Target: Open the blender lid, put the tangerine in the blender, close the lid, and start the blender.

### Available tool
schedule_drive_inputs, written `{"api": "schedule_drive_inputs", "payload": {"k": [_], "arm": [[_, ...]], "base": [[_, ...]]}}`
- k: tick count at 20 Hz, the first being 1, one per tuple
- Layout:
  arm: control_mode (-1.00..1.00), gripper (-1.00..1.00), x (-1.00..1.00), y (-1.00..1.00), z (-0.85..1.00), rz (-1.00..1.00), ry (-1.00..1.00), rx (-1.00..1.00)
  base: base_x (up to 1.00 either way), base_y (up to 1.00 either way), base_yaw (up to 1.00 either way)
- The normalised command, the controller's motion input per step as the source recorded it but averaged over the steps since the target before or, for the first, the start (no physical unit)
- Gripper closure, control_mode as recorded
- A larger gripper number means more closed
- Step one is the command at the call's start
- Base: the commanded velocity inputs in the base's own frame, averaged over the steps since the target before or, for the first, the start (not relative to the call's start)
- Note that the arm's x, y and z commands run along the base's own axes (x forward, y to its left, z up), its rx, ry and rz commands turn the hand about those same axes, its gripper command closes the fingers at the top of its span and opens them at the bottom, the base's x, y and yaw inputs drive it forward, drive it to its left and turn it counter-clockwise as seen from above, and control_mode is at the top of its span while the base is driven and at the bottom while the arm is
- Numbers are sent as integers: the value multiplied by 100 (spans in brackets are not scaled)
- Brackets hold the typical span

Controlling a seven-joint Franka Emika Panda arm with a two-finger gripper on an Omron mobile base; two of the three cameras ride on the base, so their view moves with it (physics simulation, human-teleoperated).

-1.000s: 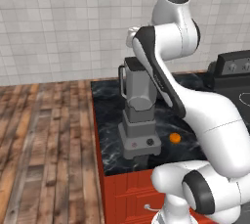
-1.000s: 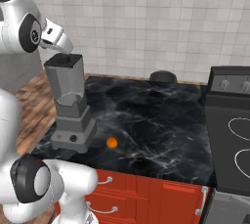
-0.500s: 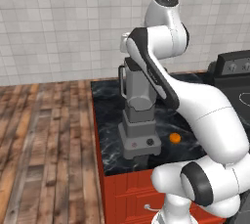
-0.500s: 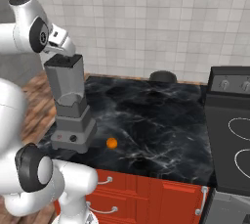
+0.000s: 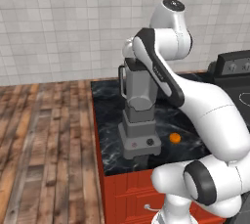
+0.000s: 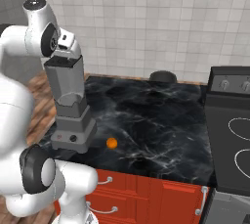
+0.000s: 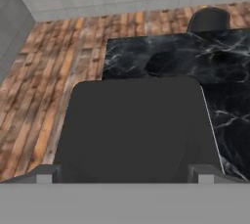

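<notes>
The grey blender (image 5: 139, 115) stands at the counter's front left corner, its black knob (image 5: 150, 142) and small red button facing front. Its dark blender lid (image 6: 62, 62) sits on the jar (image 6: 68, 88). My gripper (image 6: 66, 55) hangs just above the lid, open. In the hand view the lid (image 7: 136, 125) lies close below, and the gripper (image 7: 123, 175) has a fingertip (image 7: 44, 174) at either side of it, with nothing held. The tangerine (image 6: 112, 143) rests on the black counter just right of the blender base, also seen as the tangerine (image 5: 174, 138).
A dark round stool stands behind the marble counter (image 6: 156, 120). A black stove (image 6: 229, 135) borders the counter on the right. Wooden floor (image 5: 44, 135) lies to the left, red drawers (image 6: 146, 193) below the counter edge.
The arm has swung the hand over the blender's top, a little further onto the lid. The jaws stayed open. Blender and tangerine have not moved.
</notes>
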Motion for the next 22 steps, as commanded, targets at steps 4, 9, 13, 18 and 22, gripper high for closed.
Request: {"api": "schedule_drive_inputs", "payload": {"k": [4, 9, 13, 18, 22], "arm": [[-100, -100, 20, -3, -18, 15, 0, 0], [-100, -100, 19, 0, -22, 11, 0, 0], [-100, 100, 0, 3, -49, 8, 0, -3], [-100, 100, 0, 4, -56, 6, 1, -4], [-100, 100, 0, 11, -29, 3, 5, 0]], "base": [[0, 0, 0], [0, 0, 0], [0, 0, 0], [0, 0, 0], [0, 0, 0]]}}
